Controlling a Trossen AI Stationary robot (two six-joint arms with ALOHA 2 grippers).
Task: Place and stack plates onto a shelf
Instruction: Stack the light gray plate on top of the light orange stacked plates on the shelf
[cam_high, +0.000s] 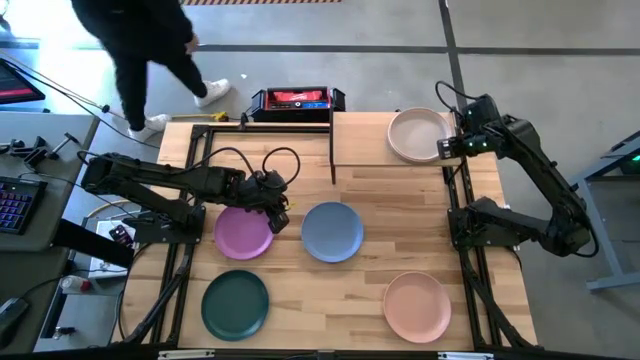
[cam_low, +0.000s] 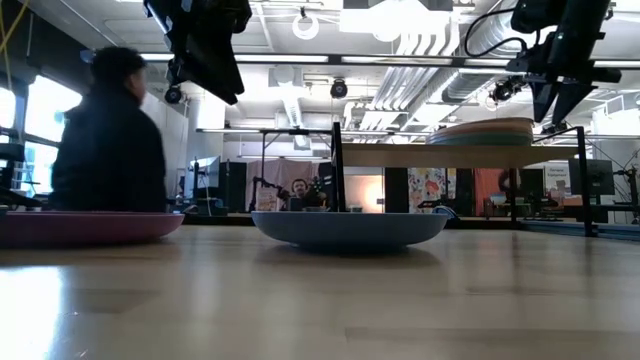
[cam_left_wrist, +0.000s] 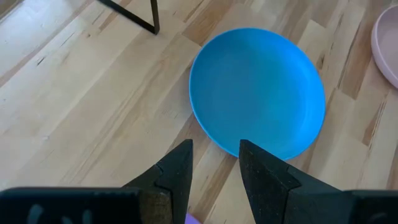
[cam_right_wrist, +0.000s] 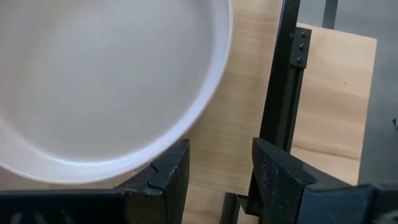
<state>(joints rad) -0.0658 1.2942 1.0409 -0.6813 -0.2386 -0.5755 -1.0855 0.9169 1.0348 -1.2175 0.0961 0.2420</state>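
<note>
The shelf stands at the table's far side and carries a stack of plates with a pale cream plate on top. My right gripper is open just off that stack's right rim, with the cream plate filling the left part of its wrist view. My left gripper is open and hovers above the right edge of the purple plate, pointing toward the blue plate. The blue plate, the dark green plate and the peach plate lie flat on the tabletop.
The shelf's black legs and the table's black frame post stand close to the grippers. A red and black box sits at the far edge. A person walks beyond the far left corner. Bare wood lies between the plates.
</note>
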